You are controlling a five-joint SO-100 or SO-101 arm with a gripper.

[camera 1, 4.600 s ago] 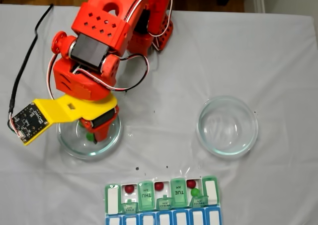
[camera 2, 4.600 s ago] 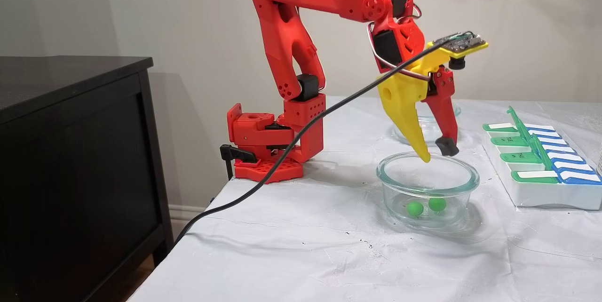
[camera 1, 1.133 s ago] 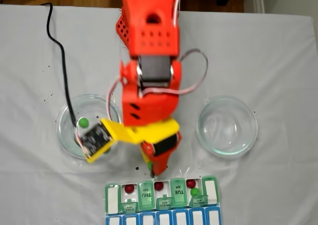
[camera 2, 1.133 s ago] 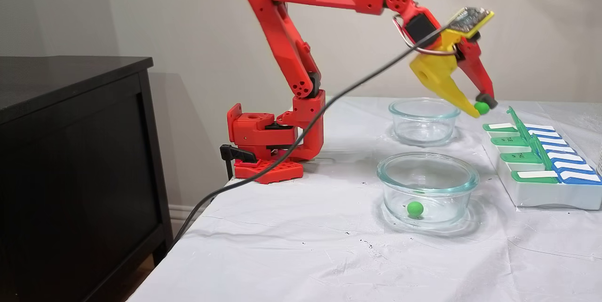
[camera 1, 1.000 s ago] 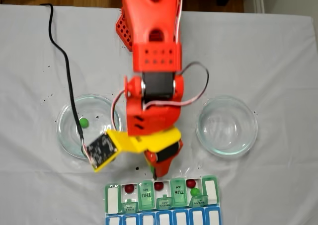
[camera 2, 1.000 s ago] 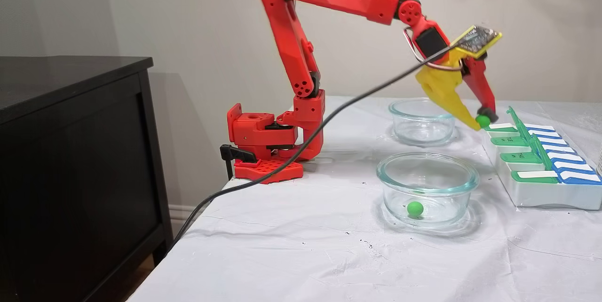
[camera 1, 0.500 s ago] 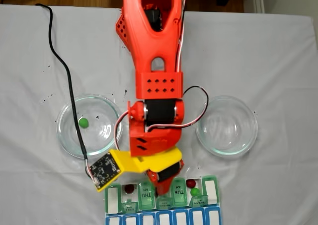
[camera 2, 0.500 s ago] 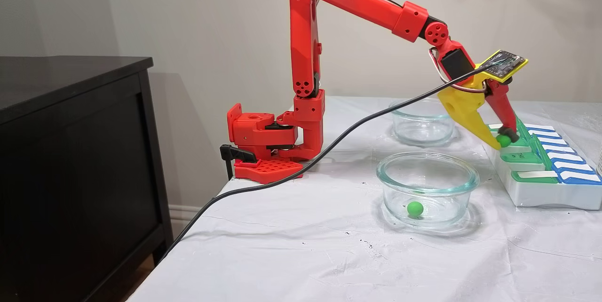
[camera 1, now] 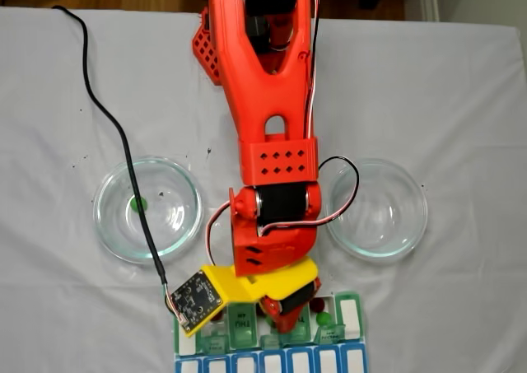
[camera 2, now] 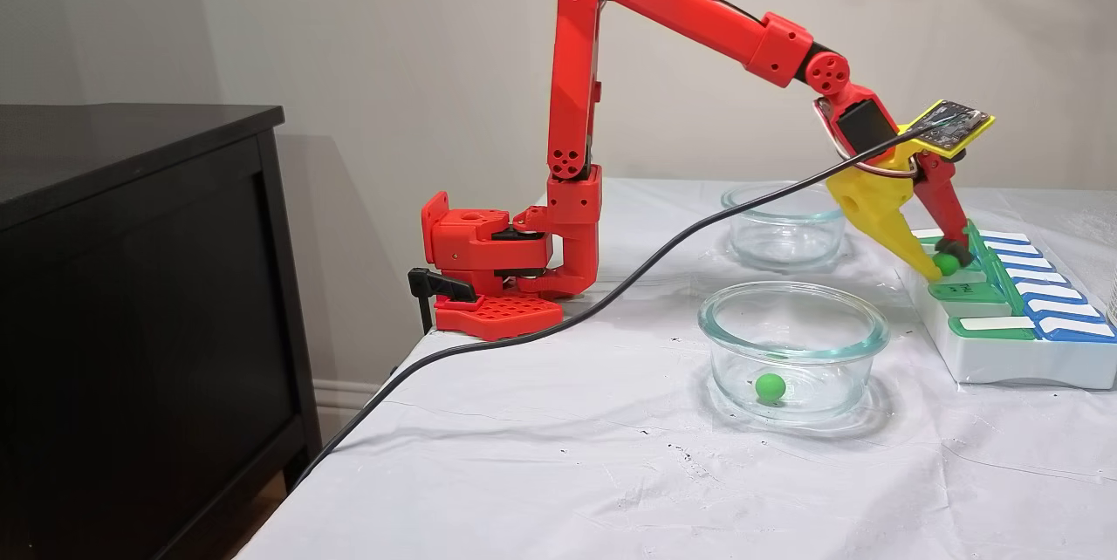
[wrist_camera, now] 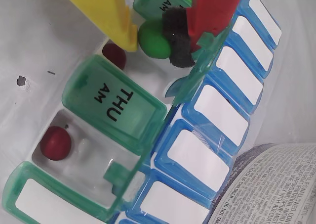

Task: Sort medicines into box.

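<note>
Wrist view: gripper (wrist_camera: pixel 154 38) clamped on a green ball (wrist_camera: pixel 154 38) between yellow finger (wrist_camera: pixel 106 11) and black-padded red finger, held just above an open compartment of the pill box (wrist_camera: pixel 197 110), next to the closed THU lid (wrist_camera: pixel 114 101); one red ball (wrist_camera: pixel 114 55) lying in that same compartment, another red ball (wrist_camera: pixel 56 142) in the open compartment on the other side of THU. Fixed views: arm stretched out from its base over the pill box at the table edge; second green ball (camera 2: pixel 770 386) resting in the nearer glass bowl (camera 2: pixel 792 349), farther glass bowl (camera 2: pixel 784 224) well apart behind it, black cable (camera 1: pixel 115 134) crossing over the bowl with the ball
</note>
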